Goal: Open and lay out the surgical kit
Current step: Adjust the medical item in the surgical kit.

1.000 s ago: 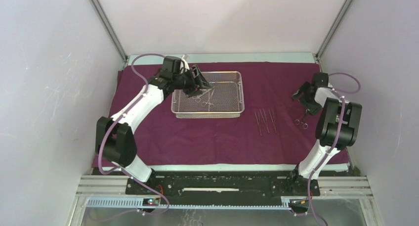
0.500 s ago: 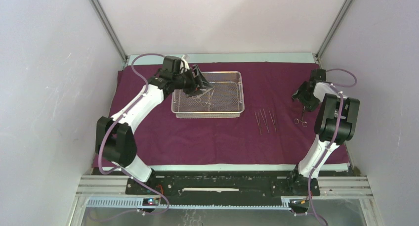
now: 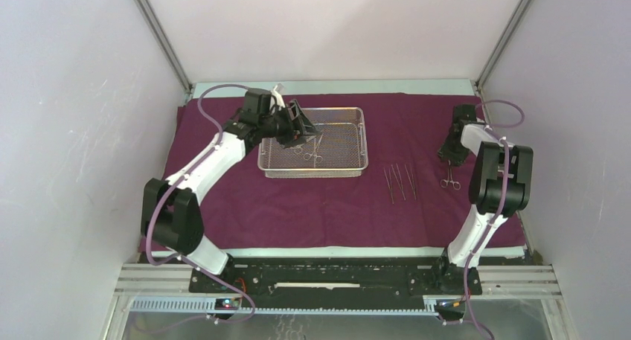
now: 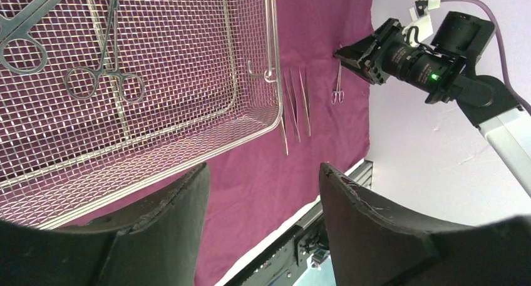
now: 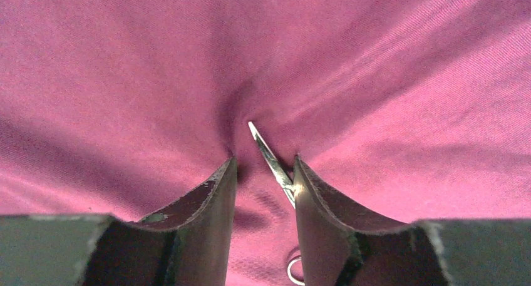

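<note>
Here, cloth wrap (image 3: 312,206): spread flat over most of the worktop (image 3: 335,87); pale strips of worktop bare along far and near edges.
Side edges: cloth running close to the left and right walls (image 3: 74,132).
Mesh tray (image 3: 312,174): on the cloth, left of centre, toward the far side, level.
Open room: broad bare cloth near of the tray; bare cloth also far right, behind the laid-out pieces.
Tweezers (image 3: 399,182): three, side by side on the cloth just right of the tray, apart from it.
Forceps (image 3: 449,179): one ring-handled pair on the cloth, right of the tweezers, rings toward the near side.
In the tray: two ring-handled pieces (image 4: 103,73) plain in the left wrist view; any further count not tellable.
Left hand (image 3: 301,128): above the tray's far-left part, fingers spread wide, nothing between them.
Right hand (image 3: 449,155): down at the forceps' far tip, fingers (image 5: 210,204) part-way apart on the puckered cloth, astride the steel tip, a gap on one side; no pinch seen.
</note>
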`<state>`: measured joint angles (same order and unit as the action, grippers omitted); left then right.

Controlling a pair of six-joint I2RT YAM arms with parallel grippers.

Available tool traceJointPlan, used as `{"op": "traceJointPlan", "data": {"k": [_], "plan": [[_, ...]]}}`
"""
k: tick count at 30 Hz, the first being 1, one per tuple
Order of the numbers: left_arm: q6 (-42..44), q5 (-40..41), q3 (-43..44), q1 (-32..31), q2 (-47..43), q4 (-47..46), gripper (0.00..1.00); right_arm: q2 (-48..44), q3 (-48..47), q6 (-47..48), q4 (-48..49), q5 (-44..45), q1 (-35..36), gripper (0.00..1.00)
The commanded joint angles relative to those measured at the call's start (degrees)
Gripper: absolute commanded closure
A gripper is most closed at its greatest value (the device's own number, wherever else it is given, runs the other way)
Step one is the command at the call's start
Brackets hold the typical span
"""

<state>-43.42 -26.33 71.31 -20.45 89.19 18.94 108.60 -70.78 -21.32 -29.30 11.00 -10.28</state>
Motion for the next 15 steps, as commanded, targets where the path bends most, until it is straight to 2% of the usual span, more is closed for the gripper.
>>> {"op": "traceJointPlan", "data": {"k": [1,8,15], "plan": [[-0.98,-2.71,-1.95,0.32,-3.03,-4.79,0.31,-0.58,2.5,1.17,-7.47,4.19,0.34,0.55],[-1.41,-4.38,-1.91,0.77,-3.44,-5.67,0.31,-0.48,2.3,3.31,-7.42,5.97,2.2,0.46],[-1.48,-4.79,-2.71,1.73,-4.02,-5.88,0.31,-1.6,5.38,3.02,-8.46,8.12,3.19,0.46]]}}
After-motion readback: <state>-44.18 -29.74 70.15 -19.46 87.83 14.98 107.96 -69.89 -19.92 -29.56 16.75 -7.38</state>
